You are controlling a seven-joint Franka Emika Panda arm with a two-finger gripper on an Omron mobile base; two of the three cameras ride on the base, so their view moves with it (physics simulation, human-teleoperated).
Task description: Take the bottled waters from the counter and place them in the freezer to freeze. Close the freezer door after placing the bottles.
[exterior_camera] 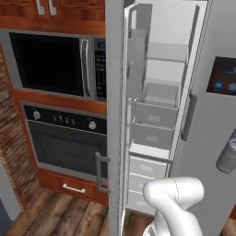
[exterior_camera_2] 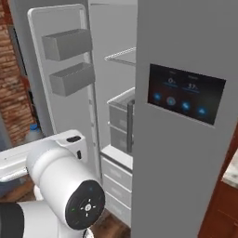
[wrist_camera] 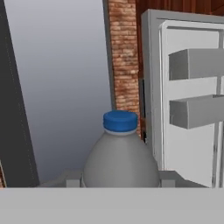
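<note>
I'm carrying the grey water bottle (wrist_camera: 120, 159), clamped in the gripper (wrist_camera: 120, 183), just outside the open freezer (exterior_camera: 159, 99), facing its door (wrist_camera: 192, 92). I should swing toward the glass shelf (exterior_camera_2: 123, 56), keeping the bottle upright and off the door bins (wrist_camera: 197, 111).

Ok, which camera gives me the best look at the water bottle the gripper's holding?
The hand view: the grey bottle stands centred and close, blue cap plain, clamped in the gripper. The left base view catches just its grey body at the right edge; the right base view, a blue-capped sliver at left.
</note>
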